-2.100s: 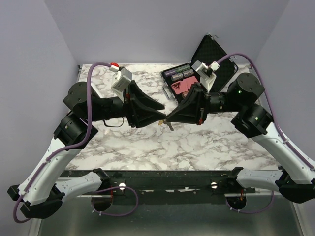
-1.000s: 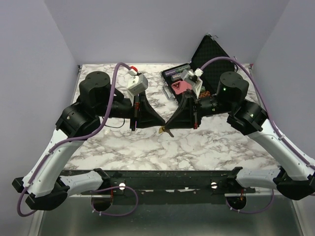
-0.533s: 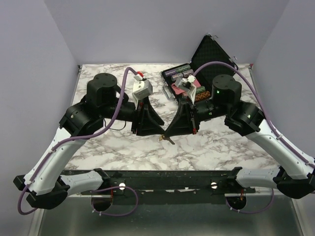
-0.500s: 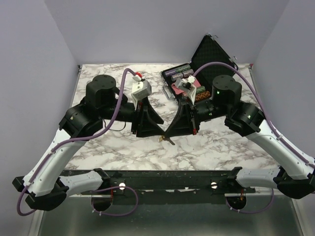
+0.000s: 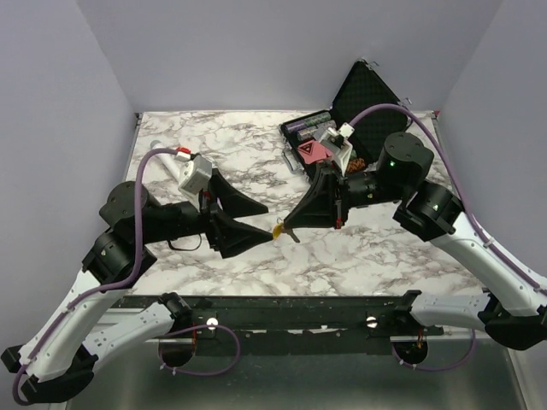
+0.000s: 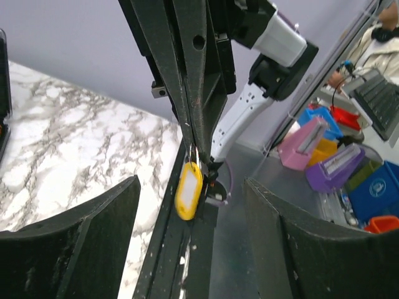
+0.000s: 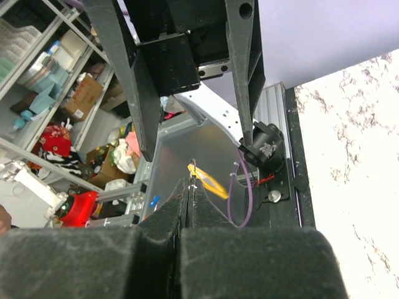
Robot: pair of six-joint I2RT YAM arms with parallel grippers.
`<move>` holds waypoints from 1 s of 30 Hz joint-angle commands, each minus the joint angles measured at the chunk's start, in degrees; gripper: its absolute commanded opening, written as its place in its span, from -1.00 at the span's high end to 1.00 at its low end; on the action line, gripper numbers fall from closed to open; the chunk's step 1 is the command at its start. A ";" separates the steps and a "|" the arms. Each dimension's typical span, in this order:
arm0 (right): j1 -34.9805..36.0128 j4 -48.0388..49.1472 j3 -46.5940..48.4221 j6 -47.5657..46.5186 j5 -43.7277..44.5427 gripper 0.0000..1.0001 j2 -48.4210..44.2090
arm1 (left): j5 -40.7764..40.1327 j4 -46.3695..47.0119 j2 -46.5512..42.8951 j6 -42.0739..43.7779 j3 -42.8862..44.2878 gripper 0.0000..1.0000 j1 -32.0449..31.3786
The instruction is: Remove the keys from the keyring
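Observation:
My right gripper is shut on the keyring and holds it above the middle of the marble table. The keyring is a thin metal loop that sticks out of the closed fingertips. A key with a yellow head hangs from it; it also shows in the left wrist view and the right wrist view. My left gripper is open and empty. Its fingers stand wide apart on either side of the key, touching nothing.
An open black case lies at the back right. It holds rows of poker chips and a red card. A black rail runs along the near table edge.
The left arm has pulled back to the left and down, away from the right gripper, and its fingers now stand apart. The right gripper has lowered the key slightly.

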 commanded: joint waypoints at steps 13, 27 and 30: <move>-0.06 8.05 -0.85 4.58 -0.03 0.99 -1.35 | -6.92 25.19 -1.82 -14.76 -9.46 -0.22 -0.26; -0.06 7.96 -0.76 4.14 0.14 0.99 -1.18 | -4.55 23.08 0.03 -14.32 -8.40 0.76 -0.35; 0.03 7.87 -0.68 4.05 0.41 0.99 -1.18 | -4.37 22.29 0.21 -13.97 -7.79 1.00 -0.44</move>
